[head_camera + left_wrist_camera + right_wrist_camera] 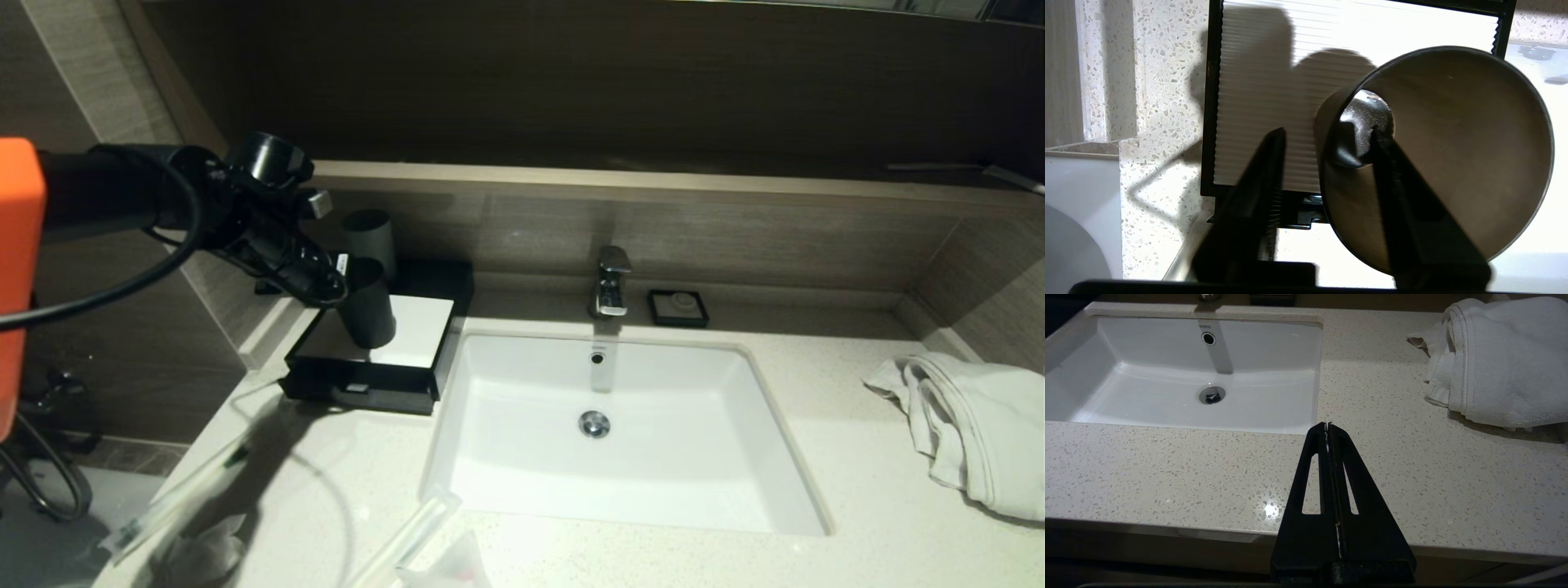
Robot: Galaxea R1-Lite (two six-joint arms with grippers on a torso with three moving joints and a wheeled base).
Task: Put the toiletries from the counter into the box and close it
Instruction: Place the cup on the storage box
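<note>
Left gripper (1327,143) loosely straddles the rim of a dark cup (1437,159) above the box (371,359) at nine o'clock of the sink (620,433); light, rigid, likely slick, so wall-hold suits; right gripper (1327,426) clenched empty.

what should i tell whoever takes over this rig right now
Left gripper: opening, loosely astride the dark cup's wall, one finger inside the rim, above the black box left of the sink.
Right gripper: shut, empty, parked over the counter near the towel.
Second cup stands behind the box.
Done: nothing visibly packed.
Left: the wrapped toiletries at the counter's front edge, then closing the box.
</note>
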